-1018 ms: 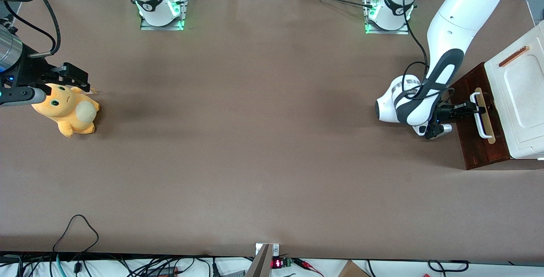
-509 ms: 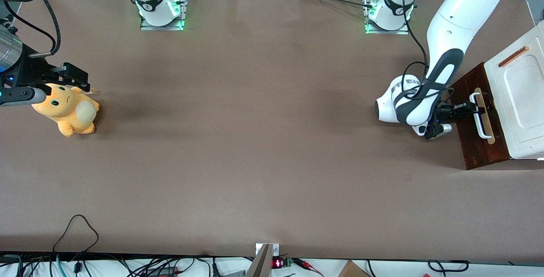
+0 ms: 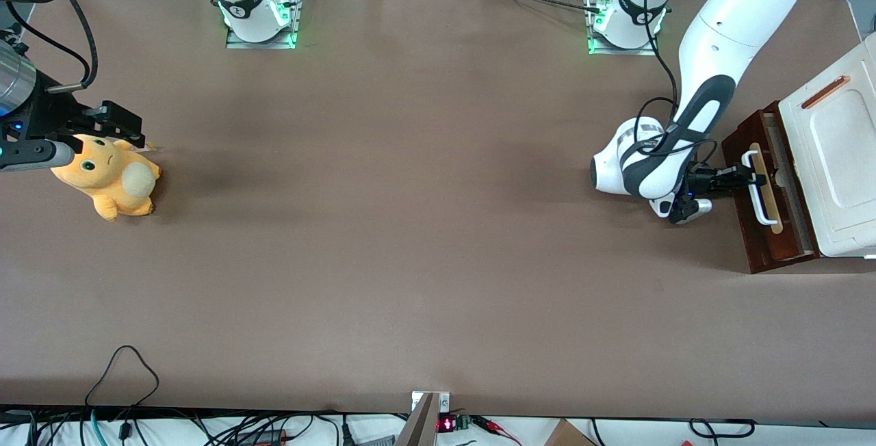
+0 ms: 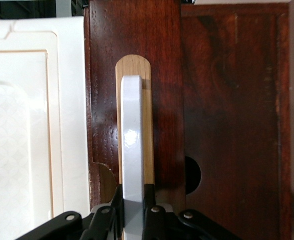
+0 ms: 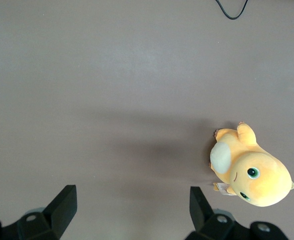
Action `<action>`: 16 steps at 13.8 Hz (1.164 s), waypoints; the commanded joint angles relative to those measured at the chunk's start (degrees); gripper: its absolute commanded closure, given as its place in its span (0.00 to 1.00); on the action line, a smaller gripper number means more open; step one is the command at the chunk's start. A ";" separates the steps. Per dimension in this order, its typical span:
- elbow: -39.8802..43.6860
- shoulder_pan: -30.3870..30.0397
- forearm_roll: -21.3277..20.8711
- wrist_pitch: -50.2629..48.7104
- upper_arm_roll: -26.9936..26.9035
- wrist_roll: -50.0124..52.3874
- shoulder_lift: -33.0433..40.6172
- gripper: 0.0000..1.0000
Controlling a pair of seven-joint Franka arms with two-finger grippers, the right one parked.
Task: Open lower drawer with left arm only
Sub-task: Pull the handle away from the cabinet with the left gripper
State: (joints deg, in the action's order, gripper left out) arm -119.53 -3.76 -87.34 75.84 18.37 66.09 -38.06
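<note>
The lower drawer [image 3: 770, 244], dark red-brown wood, stands slightly out from under the white cabinet top [image 3: 838, 159], and a narrow strip of its inside shows. Its white loop handle [image 3: 756, 189] lies on a pale wood strip. The left arm [image 3: 725, 15] reaches down in front of the drawer. My gripper [image 3: 742, 176] is shut on the handle near its end farther from the front camera. In the left wrist view the black fingers [image 4: 149, 197] pinch the handle [image 4: 132, 135] from both sides.
A yellow plush toy [image 3: 109, 176] lies toward the parked arm's end of the table, also seen in the right wrist view as the plush toy [image 5: 251, 172]. An orange bar [image 3: 826, 90] lies on the cabinet top. Cables run along the table's edge nearest the front camera.
The left arm has drawn back toward the parked arm's end with the handle in its grip. The drawer has slid out of the cabinet a little.
</note>
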 commanded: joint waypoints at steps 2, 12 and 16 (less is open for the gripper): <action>3.68 3.84 -1.17 1.33 3.69 -0.88 -1.75 1.00; 4.83 5.25 -0.64 -0.87 6.59 -1.41 -2.19 0.95; 4.75 5.08 -0.55 -0.96 6.50 -1.93 -2.19 0.37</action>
State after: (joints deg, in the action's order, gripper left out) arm -117.69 -0.65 -87.15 74.94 23.96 65.91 -38.81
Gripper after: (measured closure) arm 0.797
